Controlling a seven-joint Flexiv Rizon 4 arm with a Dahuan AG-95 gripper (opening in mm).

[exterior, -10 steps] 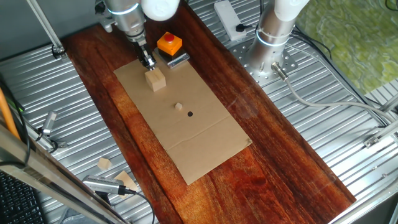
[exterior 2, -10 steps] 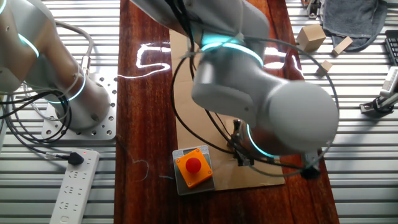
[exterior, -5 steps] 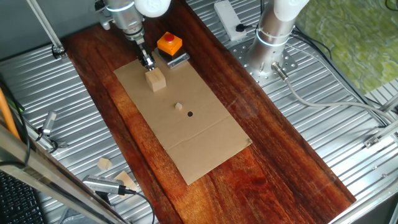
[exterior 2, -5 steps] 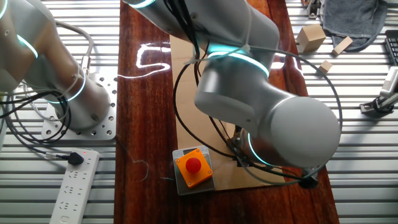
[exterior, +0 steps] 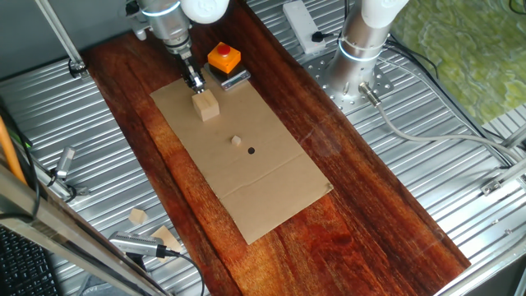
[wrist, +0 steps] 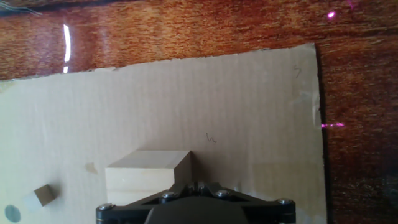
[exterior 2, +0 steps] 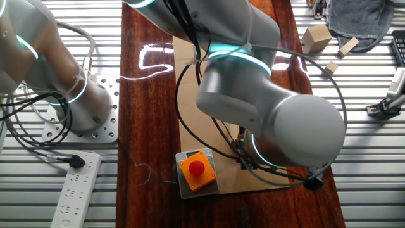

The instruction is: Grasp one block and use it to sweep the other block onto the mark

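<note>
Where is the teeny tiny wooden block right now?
In one fixed view the tiny block sits on the cardboard sheet, just up-left of the black dot and apart from the big block under the claw.

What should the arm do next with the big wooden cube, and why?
Probably lower a little and close the jaws on the larger pale wooden cube. The gripper sits just above the cube's far edge, and the hand view does not show the jaws around it. The tiny pale wooden cube rests on the cardboard sheet just short of the small black dot, so sweeping needs a grasp first.
</note>
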